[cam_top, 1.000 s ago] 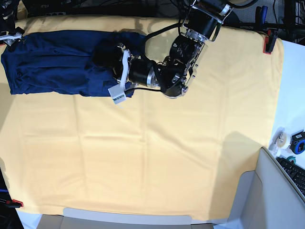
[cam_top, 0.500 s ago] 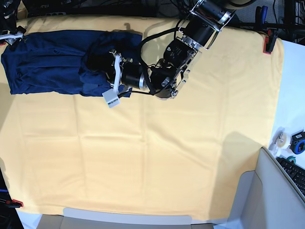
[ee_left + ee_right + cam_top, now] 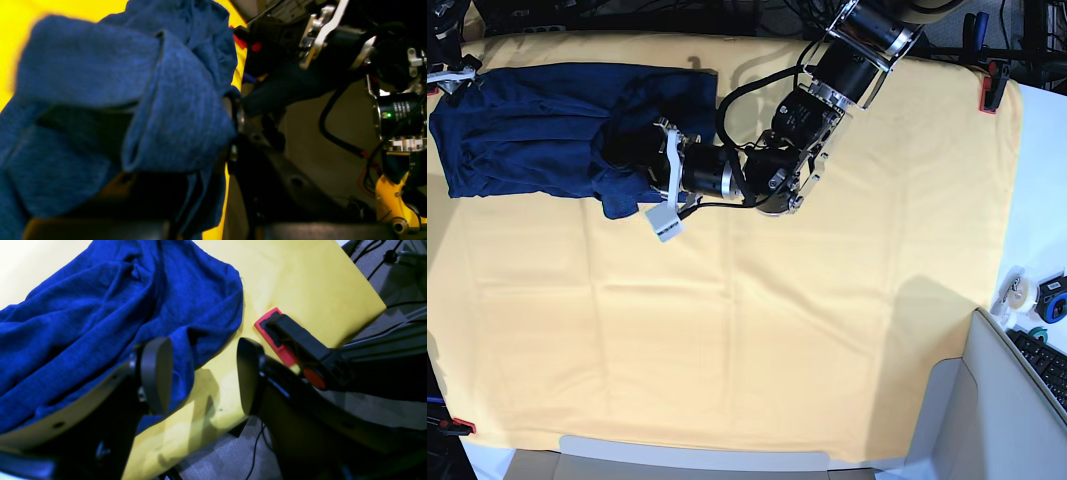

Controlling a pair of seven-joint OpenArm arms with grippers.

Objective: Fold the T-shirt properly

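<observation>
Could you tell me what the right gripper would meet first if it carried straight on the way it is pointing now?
Most likely the yellow table cloth beside the shirt edge; the open right gripper points there, with the red clamp just alongside. Depth is unclear.

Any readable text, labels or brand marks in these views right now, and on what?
None can be read.
T-shirt: plain, no print.
Motor housing in the left wrist view: faint white lettering, too blurred to read.
Small items at the table's right edge: too small to read.
</observation>
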